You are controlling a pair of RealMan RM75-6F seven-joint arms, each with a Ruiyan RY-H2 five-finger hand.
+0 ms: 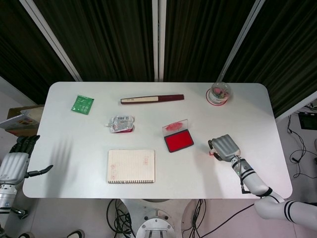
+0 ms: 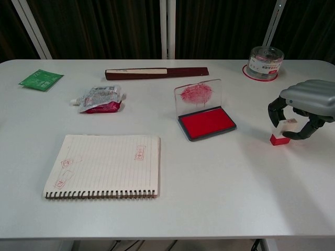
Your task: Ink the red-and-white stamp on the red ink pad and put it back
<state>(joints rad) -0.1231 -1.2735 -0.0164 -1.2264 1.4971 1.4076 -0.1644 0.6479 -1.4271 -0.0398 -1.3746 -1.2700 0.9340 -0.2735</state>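
Note:
The red-and-white stamp (image 2: pixel 281 134) stands on the table right of the red ink pad (image 2: pixel 207 123), red base down. My right hand (image 2: pixel 303 107) arches over it and pinches its white top between thumb and fingers. From the head view only a red sliver of the stamp (image 1: pixel 212 154) shows under the right hand (image 1: pixel 225 147). The ink pad (image 1: pixel 178 142) lies open with its clear, red-smeared lid upright. My left hand (image 1: pixel 17 161) hangs off the table's left edge, fingers apart, holding nothing.
A lined notebook (image 2: pixel 104 166) with red stamp marks lies front left. Behind it are a foil pouch (image 2: pixel 99 99), a green packet (image 2: pixel 41 79) and a long dark red case (image 2: pixel 157 73). A round clear container (image 2: pixel 264 63) stands back right.

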